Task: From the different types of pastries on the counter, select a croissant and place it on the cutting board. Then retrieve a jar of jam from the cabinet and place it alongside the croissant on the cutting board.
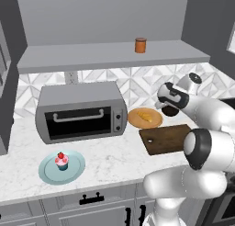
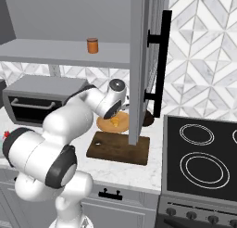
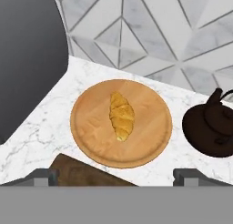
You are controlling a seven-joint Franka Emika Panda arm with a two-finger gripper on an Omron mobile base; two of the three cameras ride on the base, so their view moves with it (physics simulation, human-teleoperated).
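Observation:
The golden croissant [image 3: 122, 115] lies in the middle of a round tan plate [image 3: 150, 145], also seen as croissant [image 1: 146, 115] on the white marble counter [image 1: 114, 158]. My gripper [image 3: 116, 176] hovers above the plate, open, with nothing between its fingertips [image 3: 43, 176]. The dark brown cutting board [image 1: 165, 138] lies bare just in front of the plate; its corner [image 3: 86, 175] shows below the hand. The orange-brown jam jar [image 1: 140, 45] stands on the grey cabinet shelf [image 1: 92, 55], far above the hand. A pink cupcake [image 1: 61, 161] sits on a light-blue plate [image 1: 75, 170] at the left.
A grey toaster oven [image 1: 80, 115] stands left of the tan plate. A black kettle [image 3: 211, 127] sits right of it against the tiled wall. An open cabinet door [image 2: 139, 65] with a black handle hangs beside the arm. A black stove [image 2: 201, 157] lies to the right.

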